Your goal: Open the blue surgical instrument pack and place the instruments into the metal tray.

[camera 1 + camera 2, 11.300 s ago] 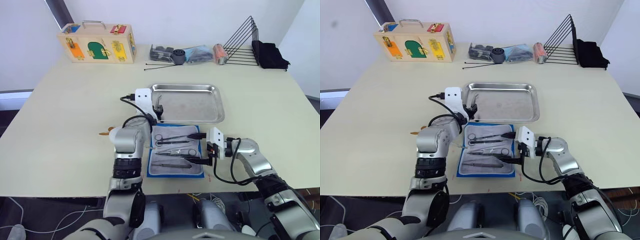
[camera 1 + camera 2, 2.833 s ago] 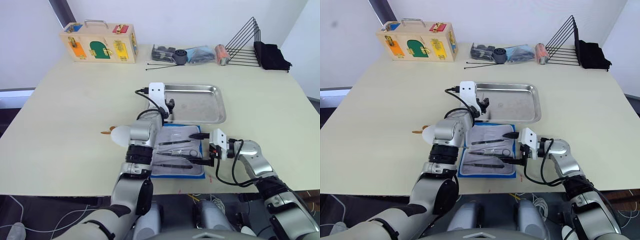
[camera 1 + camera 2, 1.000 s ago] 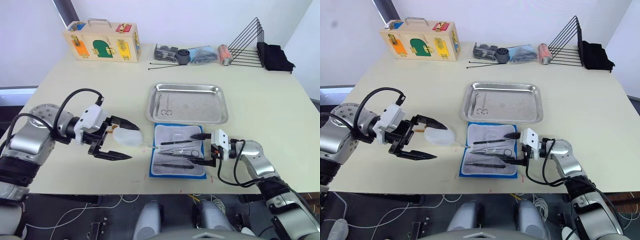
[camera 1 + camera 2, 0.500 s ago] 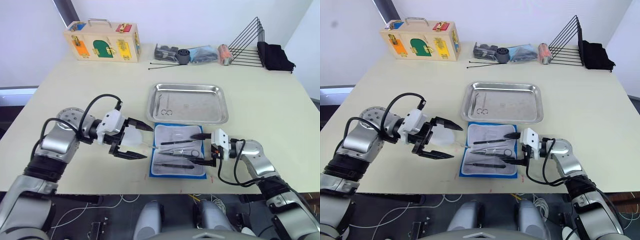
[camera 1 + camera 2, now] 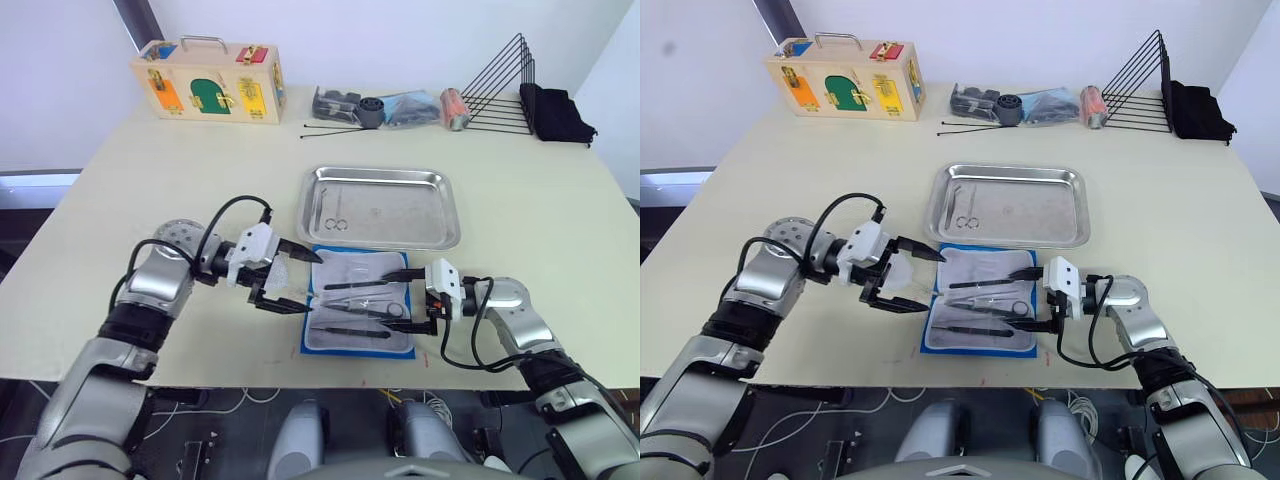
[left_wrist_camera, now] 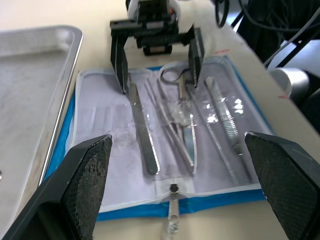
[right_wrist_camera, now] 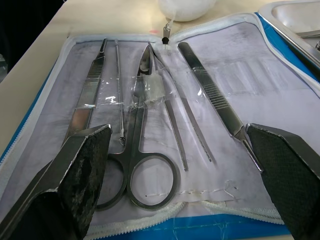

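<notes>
Since the frame half a second earlier, the left gripper (image 5: 292, 279) has advanced toward the pack, and its fingers now stand spread wide at the pack's left edge, at about 9 o'clock from the pack centre.

Nearest the robot, the blue surgical instrument pack (image 5: 358, 314) lies opened flat on the table (image 5: 120, 190), clear whitish inner side up, blue border visible all round. The instruments (image 7: 150, 120) rest inside it in a row under a clear strap: flat forceps, a thin probe, scissors with ring handles, slim tweezers and a broad flat handle.

The right gripper (image 5: 400, 297) stands at the pack's right edge, at about 3 o'clock, fingers spread apart, one tip over the far part of the pack and one over the near part; it grips nothing. A white oval pad (image 5: 898, 274) lies between the left gripper's fingers, just beside the pack's zipper pull.

At 12 o'clock from the pack, just beyond it, sits the metal tray (image 5: 440, 215). One pair of small scissors (image 5: 335, 217) lies at its left end.

Farther at 12 o'clock, along the table's far edge: a wooden latch box (image 5: 207, 79), dark parts and long black rods (image 5: 340, 125), a black wire rack (image 5: 500, 85)
</notes>
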`<state>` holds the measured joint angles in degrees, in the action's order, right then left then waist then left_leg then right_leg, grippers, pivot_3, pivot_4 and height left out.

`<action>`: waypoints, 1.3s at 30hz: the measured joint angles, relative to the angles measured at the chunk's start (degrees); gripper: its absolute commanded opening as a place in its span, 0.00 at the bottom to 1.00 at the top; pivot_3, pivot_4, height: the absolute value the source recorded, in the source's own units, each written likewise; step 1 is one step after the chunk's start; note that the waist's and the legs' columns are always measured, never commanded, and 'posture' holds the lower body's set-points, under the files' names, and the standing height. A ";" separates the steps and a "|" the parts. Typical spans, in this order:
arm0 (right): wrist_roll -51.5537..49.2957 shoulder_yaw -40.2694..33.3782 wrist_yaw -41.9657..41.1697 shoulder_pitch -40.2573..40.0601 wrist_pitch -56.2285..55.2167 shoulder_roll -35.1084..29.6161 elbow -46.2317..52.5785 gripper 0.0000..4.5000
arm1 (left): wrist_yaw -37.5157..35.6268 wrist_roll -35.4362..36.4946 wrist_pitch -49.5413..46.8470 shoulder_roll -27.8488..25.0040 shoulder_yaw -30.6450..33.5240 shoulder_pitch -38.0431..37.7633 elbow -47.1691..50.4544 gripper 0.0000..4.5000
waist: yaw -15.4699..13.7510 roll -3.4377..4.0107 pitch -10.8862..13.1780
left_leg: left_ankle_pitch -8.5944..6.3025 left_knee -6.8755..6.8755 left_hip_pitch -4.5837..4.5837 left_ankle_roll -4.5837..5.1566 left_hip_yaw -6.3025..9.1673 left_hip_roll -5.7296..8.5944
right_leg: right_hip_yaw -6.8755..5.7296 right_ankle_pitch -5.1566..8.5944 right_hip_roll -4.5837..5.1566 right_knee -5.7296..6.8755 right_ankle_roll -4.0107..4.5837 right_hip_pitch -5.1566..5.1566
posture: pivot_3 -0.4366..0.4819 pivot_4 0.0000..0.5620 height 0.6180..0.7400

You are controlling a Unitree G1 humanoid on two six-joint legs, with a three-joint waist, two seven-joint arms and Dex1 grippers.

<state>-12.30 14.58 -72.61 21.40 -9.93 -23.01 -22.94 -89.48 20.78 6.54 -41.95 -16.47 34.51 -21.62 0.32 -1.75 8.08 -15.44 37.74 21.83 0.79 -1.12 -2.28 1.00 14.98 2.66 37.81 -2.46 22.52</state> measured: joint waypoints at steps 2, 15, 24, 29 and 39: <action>0.00 0.06 -0.24 0.16 -0.21 -0.01 -0.25 1.00 | 0.22 -1.84 0.20 1.84 -0.02 0.54 -1.33 0.88 | 0.03 0.00 0.00 | 0.00 0.00 0.00 0.00 0.00 0.00 | 0.00 0.00 0.00 0.00 0.00 0.00 | 0.48 0.27 1.00; 0.00 0.03 -0.49 0.26 -0.39 -0.02 -0.51 1.00 | 0.92 -9.41 4.37 6.80 0.20 2.81 -8.73 0.61 | 0.01 -0.01 -0.01 | 0.00 0.03 0.01 0.00 0.02 0.00 | -0.01 -0.01 0.00 0.02 0.00 -0.01 | 0.48 0.27 1.00; 0.01 0.00 -0.36 0.23 -0.41 -0.01 -0.51 1.00 | 3.40 -12.34 6.44 10.00 0.39 5.18 -14.50 0.61 | 0.00 -0.01 -0.01 | 0.00 0.04 0.01 0.00 0.04 0.00 | -0.03 -0.01 0.00 0.03 -0.01 -0.02 | 0.48 0.27 1.00; 0.00 0.03 -0.28 0.23 -0.41 0.00 -0.51 1.00 | 4.86 -13.97 7.73 11.40 0.38 6.24 -16.88 0.61 | 0.05 0.00 -0.02 | 0.00 0.04 0.00 0.00 0.04 0.01 | -0.03 -0.01 0.00 0.03 -0.01 -0.04 | 0.48 0.27 1.00; 0.00 0.05 0.45 0.13 -0.41 0.01 -0.48 1.00 | 4.12 -15.15 8.83 11.96 0.25 6.53 -17.82 0.00 | 0.08 0.00 -0.04 | 0.00 0.04 -0.03 0.00 0.04 0.01 | -0.03 -0.01 0.00 0.04 -0.01 -0.06 | 0.48 0.27 1.00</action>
<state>-12.30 14.64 -72.16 21.53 -10.34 -22.99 -23.42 -85.37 5.63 15.37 -29.99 -16.22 41.04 -39.44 0.40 -1.74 8.04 -15.44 37.78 21.80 0.79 -1.08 -2.28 0.98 14.97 2.66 37.85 -2.46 22.46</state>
